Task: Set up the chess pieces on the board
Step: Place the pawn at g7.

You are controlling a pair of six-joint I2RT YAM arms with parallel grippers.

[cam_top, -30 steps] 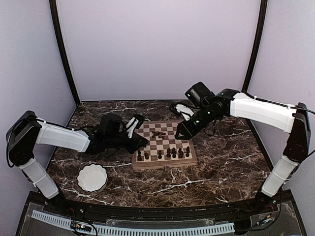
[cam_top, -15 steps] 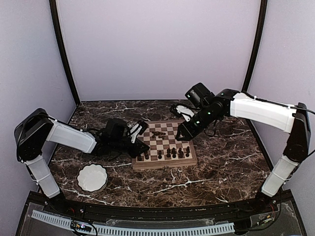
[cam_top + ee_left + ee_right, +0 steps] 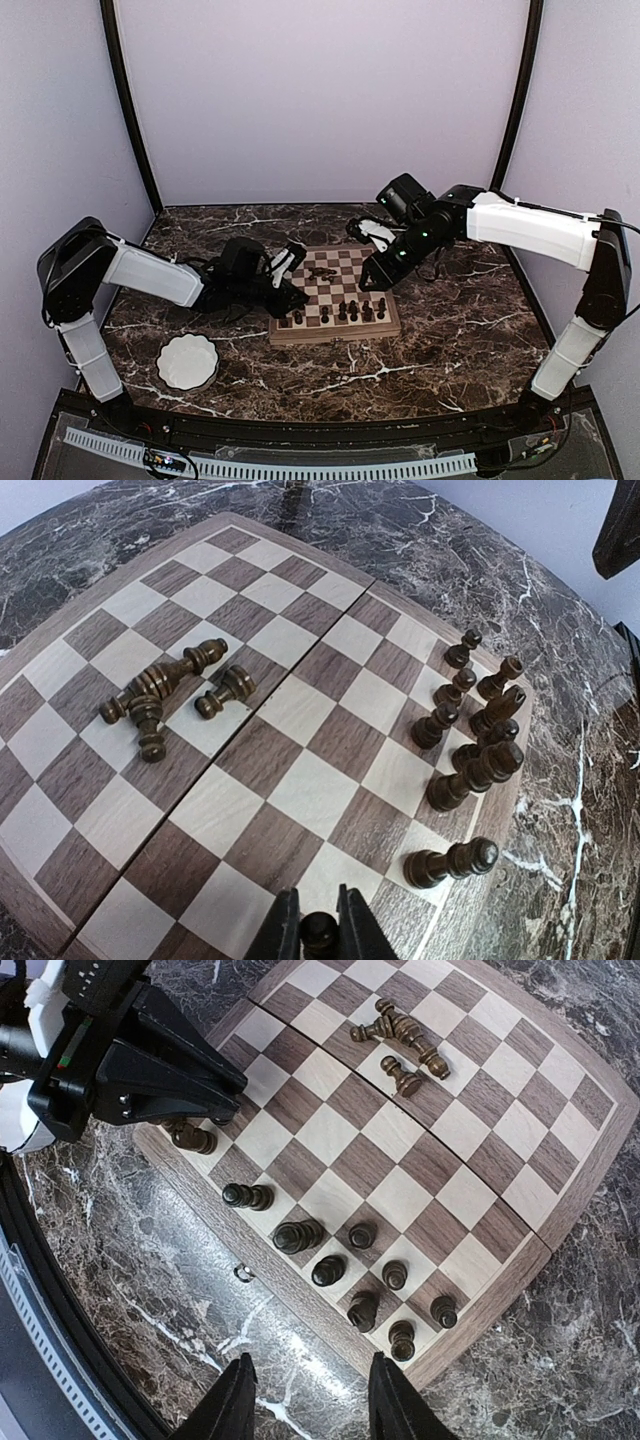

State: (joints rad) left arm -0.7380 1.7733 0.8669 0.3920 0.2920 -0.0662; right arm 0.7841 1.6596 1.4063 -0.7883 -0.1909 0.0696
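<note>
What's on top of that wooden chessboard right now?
Dark chess pieces crowd the near edge of the board, and a few lie toppled mid-board. The left gripper pinches one of them at a corner, covering the squares beneath.

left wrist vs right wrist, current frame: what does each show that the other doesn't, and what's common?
Only left wrist: a chess piece pinched between the left gripper's fingers, above the board's edge squares. Right wrist can't confirm it; the gripper body covers that spot.
Only right wrist: the left gripper from outside, at the board's edge, and the right gripper open, with marble table between its fingers.
Both: the board, the toppled pieces near its middle, the standing pieces along one edge.
</note>
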